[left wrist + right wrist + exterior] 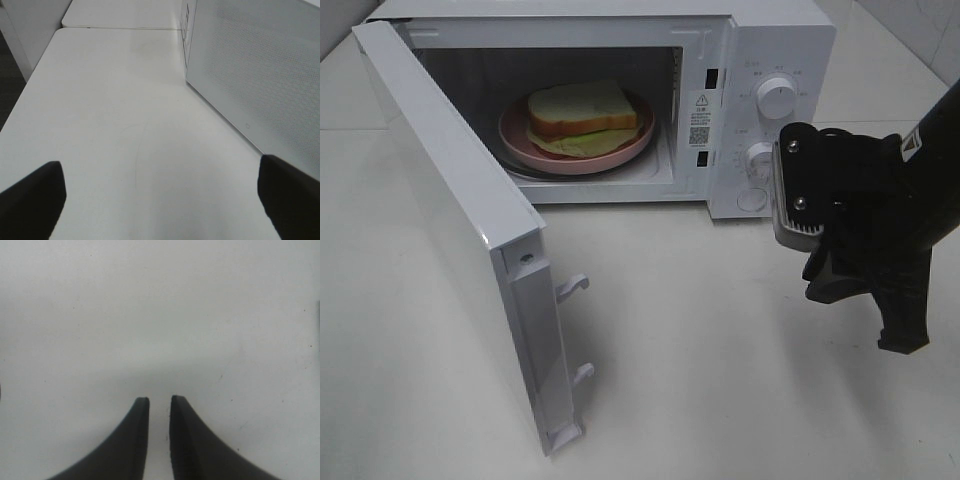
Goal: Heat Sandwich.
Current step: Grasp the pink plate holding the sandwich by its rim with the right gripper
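Observation:
The sandwich [582, 110], white bread over a green leafy layer, lies on a round pink plate [620, 153] inside the open white microwave [760, 60]. Its door [450, 200] is swung wide open toward the front left. My right gripper [865, 320] hangs to the right of the microwave, in front of its control knobs, pointing down at the table. In the right wrist view its fingers [135, 440] are nearly together with nothing between them. My left gripper [160, 200] is out of the high view. Its fingers [30, 195] are wide apart and empty, beside a white perforated microwave panel [250, 65].
The white table [720, 380] carries the microwave. The open door juts out over the table's front left, with two latch hooks [575, 285] on its edge. Two knobs [778, 100] sit on the control panel. In the left wrist view the table edge [30, 85] drops to a dark floor.

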You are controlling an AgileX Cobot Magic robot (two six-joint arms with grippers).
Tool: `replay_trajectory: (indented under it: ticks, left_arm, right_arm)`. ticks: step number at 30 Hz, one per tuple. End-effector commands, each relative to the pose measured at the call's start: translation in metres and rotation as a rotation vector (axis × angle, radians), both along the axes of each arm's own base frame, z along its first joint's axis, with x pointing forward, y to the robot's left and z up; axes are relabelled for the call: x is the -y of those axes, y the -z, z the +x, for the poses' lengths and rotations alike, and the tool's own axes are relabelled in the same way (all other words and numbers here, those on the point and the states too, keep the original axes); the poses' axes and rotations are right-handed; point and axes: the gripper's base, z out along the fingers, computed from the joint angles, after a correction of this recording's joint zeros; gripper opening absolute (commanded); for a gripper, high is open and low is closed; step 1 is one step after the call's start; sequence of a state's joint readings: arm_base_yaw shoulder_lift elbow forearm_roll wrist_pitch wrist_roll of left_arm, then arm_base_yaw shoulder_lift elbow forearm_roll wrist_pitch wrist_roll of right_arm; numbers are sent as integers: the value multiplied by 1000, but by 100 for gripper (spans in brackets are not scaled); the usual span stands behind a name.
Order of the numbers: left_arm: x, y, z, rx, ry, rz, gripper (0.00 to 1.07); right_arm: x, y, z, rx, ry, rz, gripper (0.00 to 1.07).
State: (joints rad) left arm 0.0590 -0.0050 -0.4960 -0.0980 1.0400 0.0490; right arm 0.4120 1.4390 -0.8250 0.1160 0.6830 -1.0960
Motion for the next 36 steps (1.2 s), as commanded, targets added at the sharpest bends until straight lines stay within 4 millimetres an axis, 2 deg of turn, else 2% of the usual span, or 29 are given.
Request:
replay_trajectory:
  ticks: [1,2,3,5,6,7,10,11,12,15,22,25,31,34,36]
  left_arm:
    - [0,0,-4,28,5,-5,98]
    - [0,0,-4,28,5,-5,98]
    - [0,0,-4,28,5,-5,98]
    - [0,0,-4,28,5,-5,98]
    - [0,0,-4,28,5,-5,98]
    - [0,0,-4,28,5,-5,98]
    - [0,0,-4,28,5,-5,98]
    - [0,0,-4,28,5,-5,98]
    - [0,0,-4,28,5,-5,98]
    - [0,0,-4,28,5,-5,98]
    - [0,0,-4,28,5,-5,98]
    - [0,0,-4,28,5,-5,98]
    - [0,0,-4,28,5,-5,98]
    - [0,0,-4,28,5,-5,98]
    - [0,0,-4,28,5,-5,98]
  right_arm:
    - [2,-3,0,21,-102,-30,26]
    - [3,-3,0,25,-112,-41,34]
    - [3,-3,0,25,-112,-41,34]
    - [3,-3,1,29,-118,-49,46]
    - [3,-3,1,27,-108,-46,57]
    - [3,-3,1,27,-108,-46,57]
    - [3,-3,1,21,-69,-37,80]
    - [3,-3,0,15,-37,-30,91]
    - [3,-3,0,15,-37,-30,91]
    - [2,-4,2,21,-31,-26,102]
    - [-5,-21,11,91,-106,-77,101]
    - [-19,-26,17,132,-165,-133,99]
    - [-40,-31,29,167,-219,-151,98]
    - [-58,-34,40,187,-251,-144,96]
    - [-62,-34,42,190,-258,-146,96]
